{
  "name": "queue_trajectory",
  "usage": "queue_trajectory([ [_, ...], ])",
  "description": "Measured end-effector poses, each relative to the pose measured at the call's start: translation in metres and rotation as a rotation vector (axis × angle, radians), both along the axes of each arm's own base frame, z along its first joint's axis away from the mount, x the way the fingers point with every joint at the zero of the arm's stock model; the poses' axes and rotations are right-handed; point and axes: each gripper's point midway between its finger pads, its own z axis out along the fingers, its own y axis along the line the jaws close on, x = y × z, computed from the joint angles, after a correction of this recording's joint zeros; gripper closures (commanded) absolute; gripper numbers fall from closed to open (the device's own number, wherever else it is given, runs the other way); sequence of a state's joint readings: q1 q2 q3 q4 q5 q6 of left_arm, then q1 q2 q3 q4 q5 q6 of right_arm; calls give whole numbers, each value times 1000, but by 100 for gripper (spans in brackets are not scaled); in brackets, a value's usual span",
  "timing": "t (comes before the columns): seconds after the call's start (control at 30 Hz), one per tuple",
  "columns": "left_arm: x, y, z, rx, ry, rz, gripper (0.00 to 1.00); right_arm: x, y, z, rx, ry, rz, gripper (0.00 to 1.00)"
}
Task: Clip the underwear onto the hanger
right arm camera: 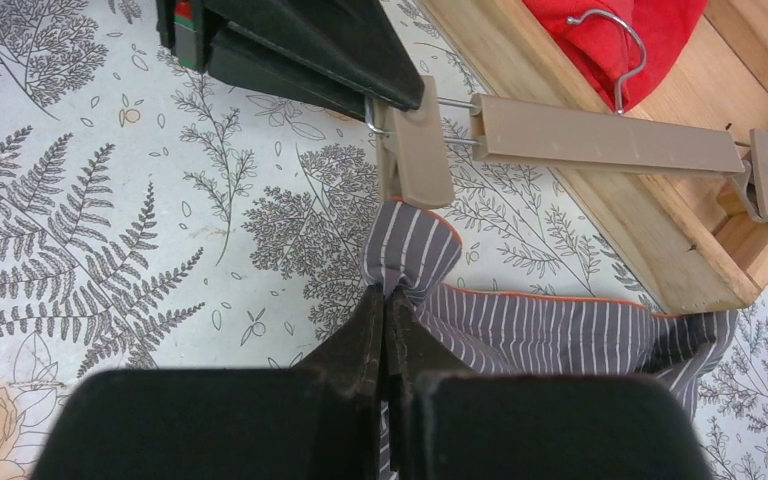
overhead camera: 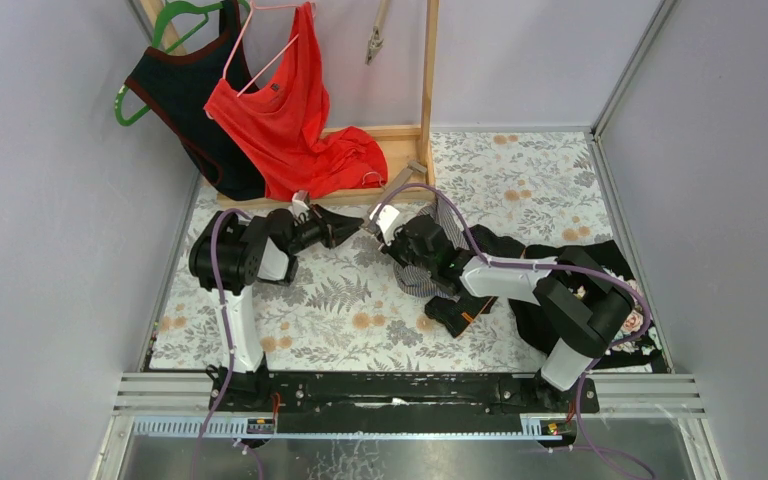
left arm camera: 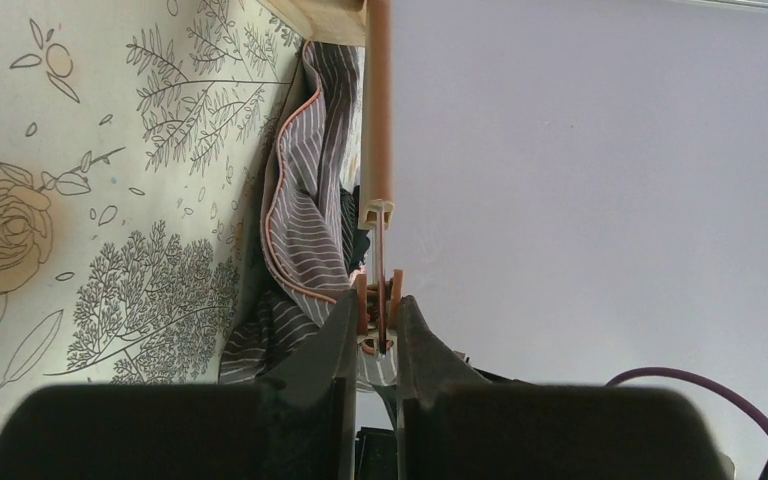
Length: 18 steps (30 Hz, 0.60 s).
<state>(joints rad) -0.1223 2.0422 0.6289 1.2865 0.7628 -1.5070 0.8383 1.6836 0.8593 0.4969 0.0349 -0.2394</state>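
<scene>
The left jaws, nearly closed, pinch the end clip (right arm camera: 418, 150) of the tan plastic clip hanger (right arm camera: 600, 135) near the middle of the bench (overhead camera: 530, 180), likely to spread its mouth. The right jaws clamp a corner of the grey striped, orange-trimmed underwear (right arm camera: 560, 330) just below that clip, for feeding in.
</scene>
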Motion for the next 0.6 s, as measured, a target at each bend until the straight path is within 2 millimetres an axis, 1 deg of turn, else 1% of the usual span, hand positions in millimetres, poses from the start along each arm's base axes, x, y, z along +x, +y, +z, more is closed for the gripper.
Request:
queue_trajectory([
  [0.4,-1,-2,0,17,-2,-29,100,-13,7,-7,-47,-1,43,100],
  [0.6,-1,-3,0,24,-8,-43,100,-12,5,-7,-62,-10,32,100],
])
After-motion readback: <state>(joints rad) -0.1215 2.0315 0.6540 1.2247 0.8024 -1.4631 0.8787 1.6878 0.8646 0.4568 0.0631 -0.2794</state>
